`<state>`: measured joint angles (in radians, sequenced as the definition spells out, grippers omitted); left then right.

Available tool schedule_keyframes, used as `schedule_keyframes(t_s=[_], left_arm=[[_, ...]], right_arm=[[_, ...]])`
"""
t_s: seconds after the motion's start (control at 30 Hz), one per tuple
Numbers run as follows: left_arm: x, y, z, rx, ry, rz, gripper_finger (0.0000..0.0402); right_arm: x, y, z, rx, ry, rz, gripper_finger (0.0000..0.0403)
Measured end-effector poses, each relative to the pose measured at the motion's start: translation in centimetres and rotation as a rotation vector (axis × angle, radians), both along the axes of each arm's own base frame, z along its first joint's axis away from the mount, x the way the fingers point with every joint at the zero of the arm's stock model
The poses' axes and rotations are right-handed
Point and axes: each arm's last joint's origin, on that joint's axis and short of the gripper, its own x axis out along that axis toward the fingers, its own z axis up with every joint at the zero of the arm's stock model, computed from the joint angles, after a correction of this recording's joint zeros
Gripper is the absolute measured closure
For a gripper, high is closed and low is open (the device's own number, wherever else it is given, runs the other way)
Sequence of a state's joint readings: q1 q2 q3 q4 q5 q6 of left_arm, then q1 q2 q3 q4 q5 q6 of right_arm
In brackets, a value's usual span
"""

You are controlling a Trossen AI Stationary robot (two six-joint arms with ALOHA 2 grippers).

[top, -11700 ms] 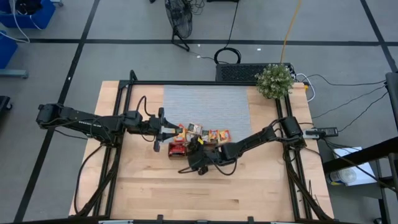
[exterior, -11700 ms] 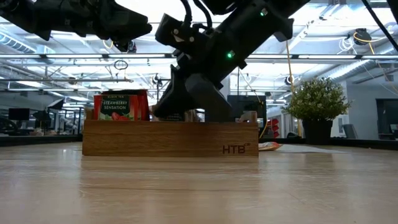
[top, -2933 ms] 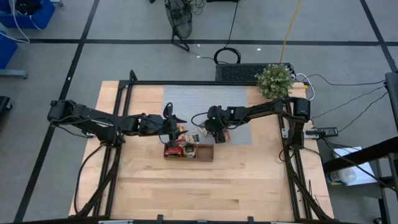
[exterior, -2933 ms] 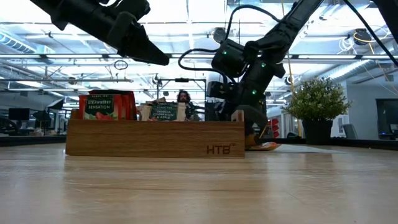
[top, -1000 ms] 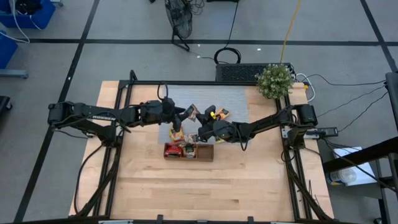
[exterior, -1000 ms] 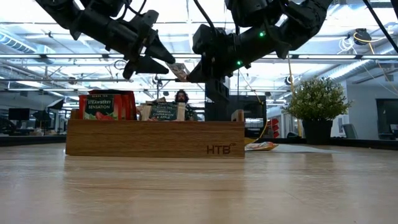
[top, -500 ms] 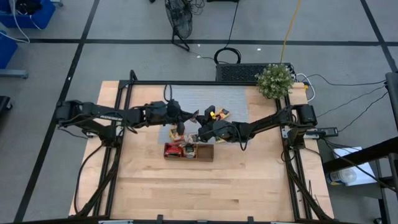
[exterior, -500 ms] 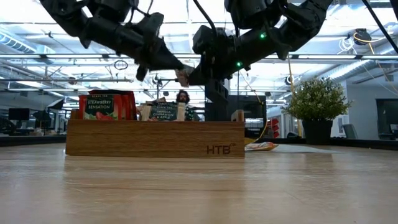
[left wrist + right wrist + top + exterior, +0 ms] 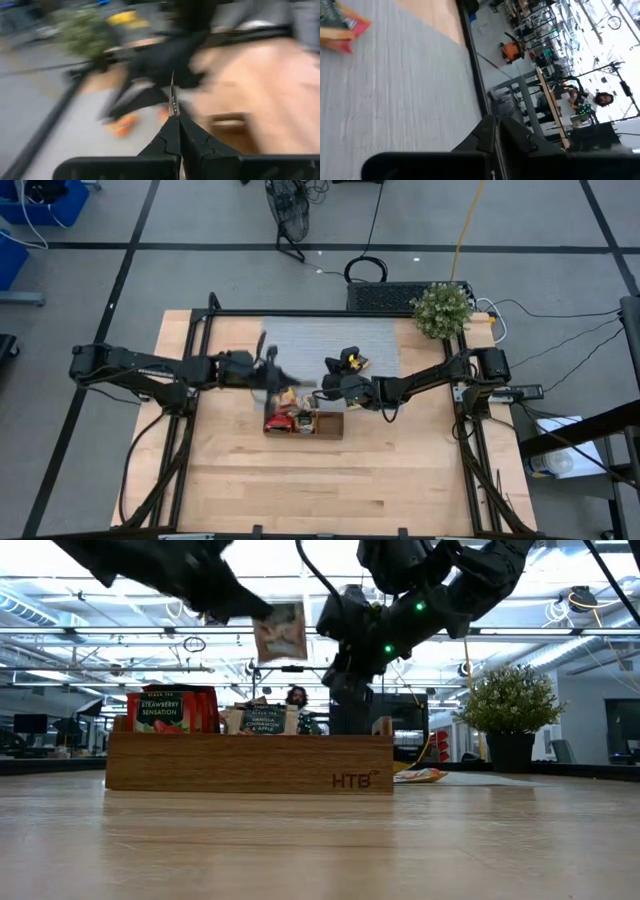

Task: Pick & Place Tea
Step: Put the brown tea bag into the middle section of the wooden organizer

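Pale, with a pinkish print, one tea packet [image 9: 281, 632] hung in the air above the wooden tray [image 9: 250, 762], left of centre in the low view. It was pinched at its upper corner by the left pincer [image 9: 255, 610]. The left wrist view showed the same packet edge-on, a thin sliver standing up from jaws clamped tight on it.

A second before, that packet had sat in the right pincer between the two arms, and the left pincer had stood wide open beside it. Since then the left one had snapped shut and carried the packet off toward the left of the frame, blurred with speed. The right pincer [image 9: 335, 665] was left just right of the packet and apart from it. In its own wrist view its fingers lay drawn together with nothing between them — so the hand-over looked complete.

For the task this probably meant one more packet on its way to a compartment. The tray, at the centre of the high view, already held red strawberry packets [image 9: 165, 712] at its left end and a pale vanilla-cinnamon packet [image 9: 263, 720] in the middle. Its right compartment looked empty from the low view. More loose packets [image 9: 350, 362] waited on the grey mat [image 9: 330, 340] behind the tray, near the right arm — so sorting was not finished.
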<state>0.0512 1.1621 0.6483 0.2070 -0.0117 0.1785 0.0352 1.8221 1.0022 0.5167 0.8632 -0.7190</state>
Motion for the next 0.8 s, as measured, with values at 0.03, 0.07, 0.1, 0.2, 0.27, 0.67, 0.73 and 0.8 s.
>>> schedule_keyframes(t_s=[0.03,0.07,0.1,0.2,0.27,0.67,0.73,0.8], left_arm=[[0.0,-0.8,0.0,0.0,0.001,-0.058,0.04],[0.0,-1.6,0.0,-0.005,0.004,-0.11,0.04],[0.0,-2.4,-0.1,-0.013,0.013,-0.148,0.04],[0.1,-4.7,-0.7,-0.031,0.044,-0.201,0.0401],[0.2,-6.0,-1.3,-0.037,0.07,-0.2,0.0401],[2.6,-9.5,-6.8,0.005,0.19,-0.104,0.0401],[2.7,-9.4,-7.0,0.01,0.195,-0.069,0.0401],[2.6,-9.3,-7.1,0.016,0.206,-0.043,0.0401]], right_arm=[[-0.1,0.0,-0.2,0.003,0.003,-0.003,0.0386],[-0.3,-0.1,-0.5,0.006,0.008,-0.006,0.0386],[-0.5,-0.2,-0.7,0.01,0.01,-0.009,0.0386],[-0.9,-0.6,-1.2,0.022,0.001,-0.024,0.0385],[-1.1,-0.8,-1.5,0.033,0.0,-0.035,0.0385],[-1.2,-0.8,-1.6,0.061,-0.047,-0.045,0.0385],[-1.2,-0.7,-1.6,0.066,-0.051,-0.046,0.0385],[-1.2,-0.7,-1.6,0.067,-0.053,-0.045,0.0385]])
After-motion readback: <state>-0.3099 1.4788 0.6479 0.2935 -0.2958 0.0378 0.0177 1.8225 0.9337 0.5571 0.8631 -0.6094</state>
